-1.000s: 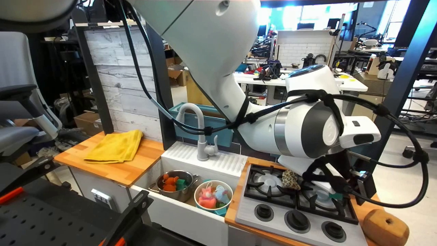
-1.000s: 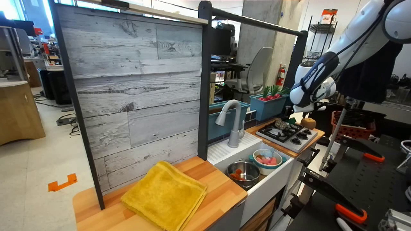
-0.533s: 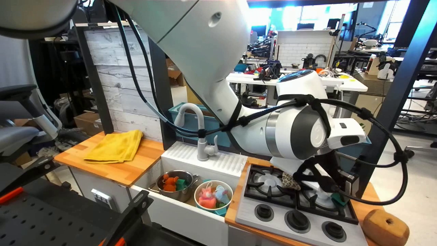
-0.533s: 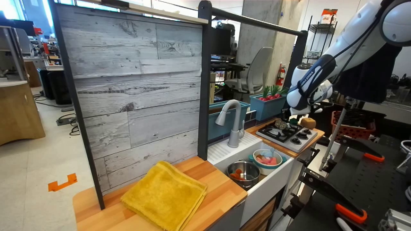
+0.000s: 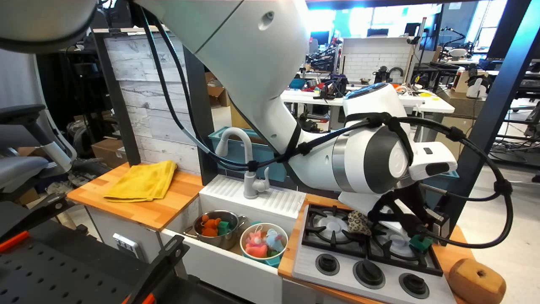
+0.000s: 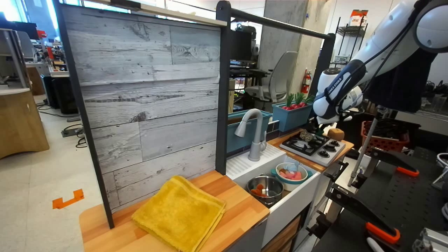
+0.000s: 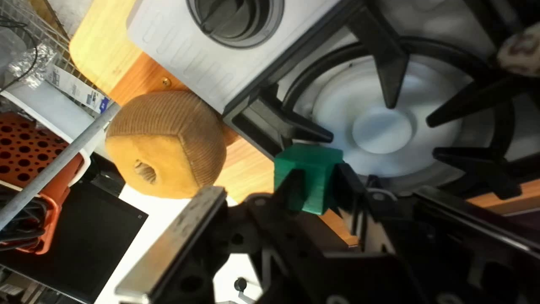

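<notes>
At the edge of the stove (image 7: 181, 55), your claw (image 7: 319, 179) pinches the green block (image 7: 309, 155) by opposite sides; it's probably light and firm, best gripped mid-face.

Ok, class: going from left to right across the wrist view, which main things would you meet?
Orange basket → tan object with a hole → green block → white burner cap → spotted object at the edge.

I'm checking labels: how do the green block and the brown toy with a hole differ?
The green block is smaller than the brown toy. The green block has straight edges; the brown toy has rounded, ribbed sides. The green block sits between the fingers; the brown toy rests outside them. Both are near the stove.
</notes>
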`<action>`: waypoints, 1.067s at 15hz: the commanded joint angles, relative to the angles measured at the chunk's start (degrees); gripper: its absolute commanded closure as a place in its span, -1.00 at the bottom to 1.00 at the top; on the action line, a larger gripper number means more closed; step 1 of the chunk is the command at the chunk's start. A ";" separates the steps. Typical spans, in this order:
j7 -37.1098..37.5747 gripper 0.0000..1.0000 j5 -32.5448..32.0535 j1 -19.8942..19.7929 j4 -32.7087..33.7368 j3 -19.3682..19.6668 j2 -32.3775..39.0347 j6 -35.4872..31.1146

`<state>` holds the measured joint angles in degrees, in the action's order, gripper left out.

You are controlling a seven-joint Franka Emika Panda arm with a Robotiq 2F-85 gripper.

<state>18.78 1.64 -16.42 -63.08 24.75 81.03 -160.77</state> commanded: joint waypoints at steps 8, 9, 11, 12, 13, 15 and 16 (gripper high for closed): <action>-3.03 0.15 -0.26 1.71 -8.54 0.38 -8.18 0.02; -2.54 0.04 -0.20 1.78 -8.44 0.77 -7.77 -0.36; -0.33 -0.22 0.49 1.51 -6.57 1.41 -5.64 -0.73; 0.52 -0.34 0.67 1.21 -5.73 1.44 -4.86 -0.53; 1.63 -0.49 0.49 0.77 -4.26 1.43 -3.75 -0.19; 3.90 -0.75 1.12 0.21 -1.66 1.48 -1.67 -0.03; 5.10 -0.87 1.08 0.24 -0.19 1.94 -0.42 -0.13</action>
<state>20.60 1.75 -15.87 -68.76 25.28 76.53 -160.90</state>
